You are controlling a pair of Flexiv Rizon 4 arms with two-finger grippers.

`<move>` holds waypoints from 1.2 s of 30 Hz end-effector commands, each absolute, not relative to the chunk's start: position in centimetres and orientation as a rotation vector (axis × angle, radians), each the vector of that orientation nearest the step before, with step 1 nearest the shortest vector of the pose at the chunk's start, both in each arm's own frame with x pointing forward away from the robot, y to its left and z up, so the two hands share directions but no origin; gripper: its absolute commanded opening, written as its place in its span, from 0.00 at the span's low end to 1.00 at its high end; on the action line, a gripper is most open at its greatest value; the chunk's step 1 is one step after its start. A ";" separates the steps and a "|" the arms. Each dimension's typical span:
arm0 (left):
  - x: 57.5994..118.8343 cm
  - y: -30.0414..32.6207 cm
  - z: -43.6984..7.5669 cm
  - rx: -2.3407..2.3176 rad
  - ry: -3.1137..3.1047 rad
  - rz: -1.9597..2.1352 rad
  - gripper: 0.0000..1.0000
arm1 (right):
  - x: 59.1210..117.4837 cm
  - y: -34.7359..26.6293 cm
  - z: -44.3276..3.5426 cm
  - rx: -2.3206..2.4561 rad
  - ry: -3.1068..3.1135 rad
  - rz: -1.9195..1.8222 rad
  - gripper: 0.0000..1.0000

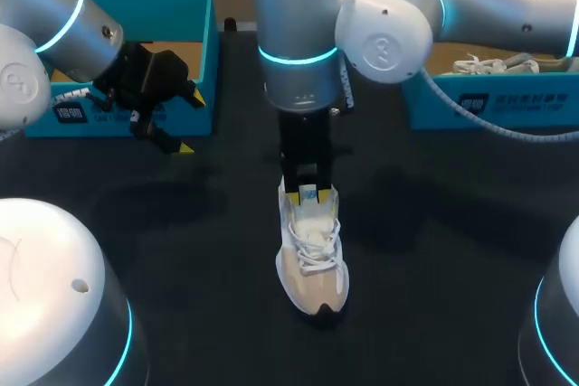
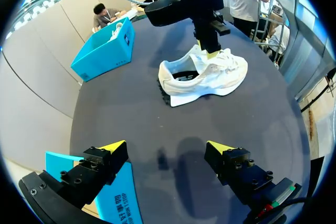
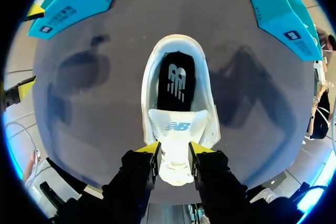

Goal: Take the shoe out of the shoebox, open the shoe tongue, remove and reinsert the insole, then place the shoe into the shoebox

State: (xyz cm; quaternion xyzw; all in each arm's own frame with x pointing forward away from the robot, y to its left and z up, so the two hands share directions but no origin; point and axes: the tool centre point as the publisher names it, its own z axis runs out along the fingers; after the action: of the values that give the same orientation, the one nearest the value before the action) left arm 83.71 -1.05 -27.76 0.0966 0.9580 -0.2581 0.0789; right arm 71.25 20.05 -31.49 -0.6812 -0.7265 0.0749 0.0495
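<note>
A white and beige sneaker (image 1: 313,264) stands upright on the dark table, mid-front, its black insole (image 3: 176,80) lying inside. My right gripper (image 1: 308,191) comes straight down onto it and is shut on the raised white tongue (image 3: 174,126), one yellow tip on each side. In the left wrist view the shoe (image 2: 210,77) lies well ahead, with the right gripper (image 2: 209,52) over its opening. My left gripper (image 1: 185,124) hangs open and empty beside the left teal shoebox (image 1: 210,51), its fingers (image 2: 113,148) wide apart above bare table.
A second teal shoebox (image 1: 488,110) at the back right holds another white shoe (image 1: 493,65). The left box's corner (image 2: 113,203) sits right under my left gripper. Open tabletop surrounds the sneaker.
</note>
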 end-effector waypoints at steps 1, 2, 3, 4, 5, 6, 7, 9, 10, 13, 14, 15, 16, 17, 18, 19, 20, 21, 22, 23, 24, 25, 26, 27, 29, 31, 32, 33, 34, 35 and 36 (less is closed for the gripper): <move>83.6 -1.0 -27.8 0.289 2.867 -0.769 1.00 | 72.2 19.9 -32.9 -2.043 -2.210 0.234 0.35; 83.6 -1.0 -27.8 0.289 2.867 -0.769 1.00 | 72.3 19.9 -32.9 -2.041 -2.211 0.235 0.35; 83.6 -1.0 -27.8 0.289 2.867 -0.769 1.00 | 72.3 19.8 -33.0 -2.039 -2.210 0.234 0.35; 83.6 -1.0 -27.8 0.289 2.867 -0.769 1.00 | 72.3 19.8 -33.0 -2.038 -2.210 0.232 0.35; 83.6 -1.0 -27.8 0.289 2.867 -0.769 1.00 | 72.3 19.7 -33.0 -2.038 -2.211 0.230 0.35; 83.6 -1.0 -27.8 0.289 2.867 -0.769 1.00 | 72.2 19.6 -32.8 -2.039 -2.214 0.225 0.35; 83.6 -1.0 -27.8 0.289 2.867 -0.769 1.00 | 72.2 19.5 -32.6 -2.041 -2.218 0.204 0.35; 83.6 -1.0 -27.8 0.289 2.867 -0.769 1.00 | 72.1 19.5 -32.0 -2.047 -2.232 0.161 0.36; 83.6 -1.0 -27.8 0.289 2.867 -0.769 1.00 | 72.0 19.4 -31.8 -2.047 -2.243 0.150 0.36; 83.6 -1.0 -27.8 0.289 2.867 -0.769 1.00 | 72.2 19.2 -31.0 -1.994 -2.344 0.115 0.38; 83.6 -1.0 -27.8 0.289 2.867 -0.769 1.00 | 72.4 19.1 -30.9 -1.961 -2.386 0.089 0.42; 83.6 -1.0 -27.8 0.289 2.867 -0.769 1.00 | 72.5 19.1 -30.7 -1.923 -2.428 0.075 0.43; 83.6 -1.0 -27.8 0.289 2.867 -0.769 1.00 | 72.7 19.1 -30.6 -1.876 -2.478 0.053 0.44; 83.6 -1.0 -27.8 0.289 2.867 -0.769 1.00 | 72.9 19.1 -30.5 -1.828 -2.521 0.055 0.45; 83.6 -1.0 -27.8 0.289 2.867 -0.769 1.00 | 73.2 19.1 -30.3 -1.770 -2.576 0.041 0.46; 83.6 -1.0 -27.8 0.289 2.867 -0.769 1.00 | 73.5 19.2 -30.1 -1.719 -2.622 0.038 0.47; 83.6 -1.0 -27.8 0.289 2.867 -0.769 1.00 | 73.8 19.2 -29.8 -1.681 -2.664 0.062 0.47; 83.6 -1.0 -27.8 0.289 2.867 -0.769 1.00 | 74.1 19.3 -29.6 -1.630 -2.709 0.049 0.48; 83.6 -1.0 -27.8 0.289 2.867 -0.769 1.00 | 74.4 19.3 -29.3 -1.595 -2.735 0.040 0.49; 83.6 -1.0 -27.8 0.289 2.867 -0.769 1.00 | 74.7 19.3 -29.1 -1.558 -2.769 0.035 0.49; 83.6 -1.0 -27.8 0.289 2.867 -0.769 1.00 | 75.1 19.3 -28.8 -1.505 -2.808 0.000 0.49; 83.6 -1.0 -27.8 0.289 2.867 -0.769 1.00 | 75.4 19.3 -28.6 -1.466 -2.836 -0.011 0.49; 83.6 -1.0 -27.8 0.289 2.867 -0.769 1.00 | 75.7 19.3 -28.4 -1.417 -2.867 -0.013 0.49; 83.6 -1.0 -27.8 0.289 2.867 -0.769 1.00 | 75.9 19.4 -28.3 -1.368 -2.895 -0.015 0.49; 83.6 -1.0 -27.8 0.289 2.867 -0.769 1.00 | 76.4 19.6 -28.3 -1.280 -2.940 -0.015 0.48; 83.6 -1.0 -27.8 0.289 2.867 -0.769 1.00 | 76.9 19.9 -28.4 -1.173 -3.001 -0.009 0.49; 83.6 -1.0 -27.8 0.289 2.867 -0.769 1.00 | 77.1 20.1 -28.5 -1.122 -3.025 -0.006 0.50; 83.6 -1.0 -27.8 0.289 2.867 -0.769 1.00 | 77.3 20.2 -28.5 -1.071 -3.043 0.003 0.60; 83.6 -1.0 -27.8 0.289 2.867 -0.769 1.00 | 77.5 20.4 -28.5 -1.018 -3.066 0.004 0.74; 83.6 -1.0 -27.8 0.289 2.867 -0.769 1.00 | 77.7 20.5 -28.4 -0.979 -3.080 -0.007 0.87; 83.6 -1.0 -27.8 0.289 2.867 -0.769 1.00 | 77.9 20.5 -28.3 -0.947 -3.096 -0.008 0.87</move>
State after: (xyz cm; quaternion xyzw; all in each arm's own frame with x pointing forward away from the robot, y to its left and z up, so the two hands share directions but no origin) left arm 83.71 -1.05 -27.76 0.0966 0.9580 -0.2581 0.0789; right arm 77.42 19.86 -28.24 -0.3530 -0.9346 -0.0083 -0.0432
